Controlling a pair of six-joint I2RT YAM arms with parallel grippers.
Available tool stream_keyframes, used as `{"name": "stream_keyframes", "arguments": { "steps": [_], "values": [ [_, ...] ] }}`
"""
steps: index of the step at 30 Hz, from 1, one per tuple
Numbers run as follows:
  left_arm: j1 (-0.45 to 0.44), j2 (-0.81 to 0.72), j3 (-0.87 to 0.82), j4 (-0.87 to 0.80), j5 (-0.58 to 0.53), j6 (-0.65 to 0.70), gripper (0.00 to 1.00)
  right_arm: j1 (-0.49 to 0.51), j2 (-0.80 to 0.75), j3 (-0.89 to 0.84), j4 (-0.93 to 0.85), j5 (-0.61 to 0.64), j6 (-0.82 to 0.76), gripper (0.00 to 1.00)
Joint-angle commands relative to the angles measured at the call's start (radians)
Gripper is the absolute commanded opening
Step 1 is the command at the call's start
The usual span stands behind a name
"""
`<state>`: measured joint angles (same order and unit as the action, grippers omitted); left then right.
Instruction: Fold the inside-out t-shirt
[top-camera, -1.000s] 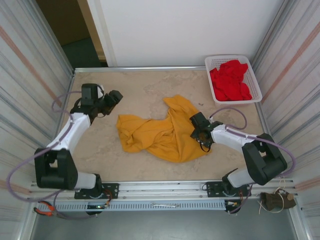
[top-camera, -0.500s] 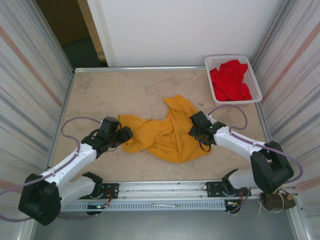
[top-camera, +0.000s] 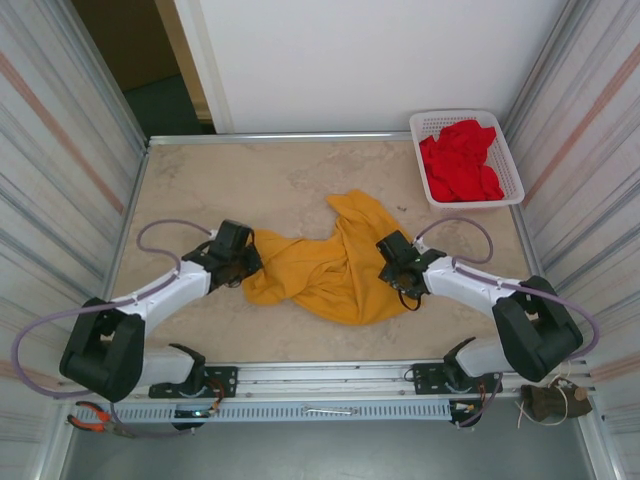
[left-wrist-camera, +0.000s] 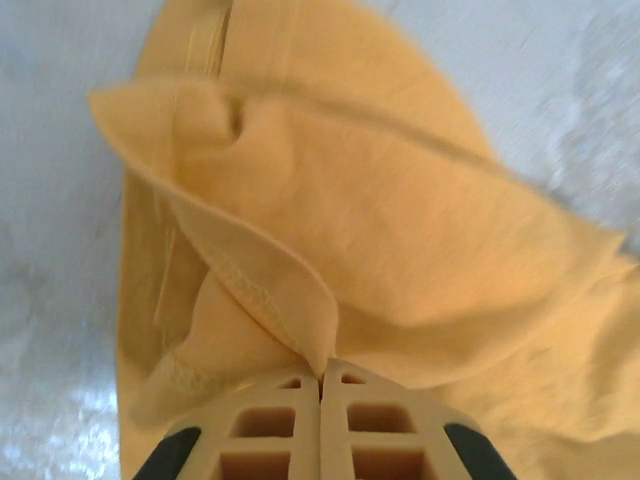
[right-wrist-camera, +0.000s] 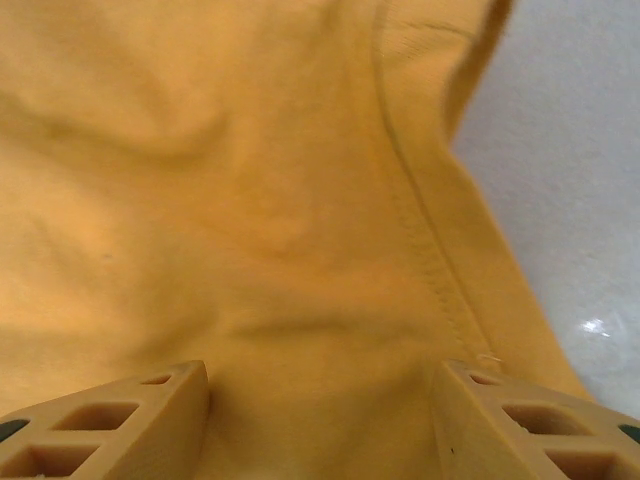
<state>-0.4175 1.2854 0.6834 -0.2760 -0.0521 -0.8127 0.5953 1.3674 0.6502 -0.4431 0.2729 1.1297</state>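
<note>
Shirt (top-camera: 335, 270), mustard yellow, lies crumpled in the middle of the table (top-camera: 270, 180). My left gripper (left-wrist-camera: 322, 385) is pinched together on a fold at its left edge; my right gripper (right-wrist-camera: 320, 400) stands apart over its right side.

One t-shirt (top-camera: 320, 275), one basket (top-camera: 455, 115), one red heap (top-camera: 460, 160), two end effectors (top-camera: 248, 268) (top-camera: 393, 262)

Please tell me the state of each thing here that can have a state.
t-shirt: crumpled on the table, not yet folded.
left gripper: shut on a fold of the t-shirt.
right gripper: open, over the t-shirt.
basket: holds a heap of red garments.
</note>
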Motion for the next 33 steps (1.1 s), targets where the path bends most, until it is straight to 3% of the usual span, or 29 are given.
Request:
{"name": "stream_keyframes", "arguments": {
  "steps": [1, 5, 10, 11, 12, 13, 15, 19, 24, 29, 33],
  "values": [
    [0.058, -0.047, 0.139, -0.027, 0.014, 0.122, 0.00, -0.003, -0.043, -0.024, -0.061, 0.061, 0.107, 0.59],
    [0.161, -0.045, 0.333, -0.054, 0.100, 0.178, 0.00, -0.006, -0.093, -0.046, -0.081, 0.084, 0.153, 0.60],
    [0.275, 0.136, 0.614, -0.084, 0.275, 0.206, 0.00, -0.008, -0.118, -0.018, -0.113, 0.090, 0.146, 0.60],
    [0.292, 0.182, 0.654, -0.097, 0.299, 0.210, 0.17, -0.008, -0.120, -0.008, -0.121, 0.092, 0.140, 0.60],
    [0.312, 0.226, 0.698, -0.116, 0.324, 0.210, 0.48, -0.009, -0.128, 0.005, -0.134, 0.091, 0.130, 0.60],
    [0.335, 0.264, 0.723, -0.127, 0.355, 0.214, 0.65, -0.009, -0.141, 0.014, -0.146, 0.096, 0.116, 0.60],
    [0.372, 0.300, 0.725, -0.147, 0.401, 0.207, 0.77, -0.013, -0.180, 0.028, -0.171, 0.108, 0.088, 0.60],
    [0.384, 0.191, 0.521, -0.084, 0.418, 0.181, 0.86, -0.032, -0.282, 0.020, -0.169, 0.085, -0.041, 0.62],
    [0.344, -0.068, 0.180, -0.106, 0.316, 0.169, 0.87, -0.069, -0.359, -0.027, -0.056, -0.109, -0.268, 0.70],
    [0.321, -0.225, -0.064, -0.113, 0.254, 0.128, 0.88, -0.077, -0.280, -0.039, -0.012, -0.224, -0.338, 0.71],
    [0.318, -0.198, -0.152, -0.052, 0.264, 0.115, 0.91, -0.051, -0.166, -0.044, 0.050, -0.253, -0.321, 0.71]
  ]
}}
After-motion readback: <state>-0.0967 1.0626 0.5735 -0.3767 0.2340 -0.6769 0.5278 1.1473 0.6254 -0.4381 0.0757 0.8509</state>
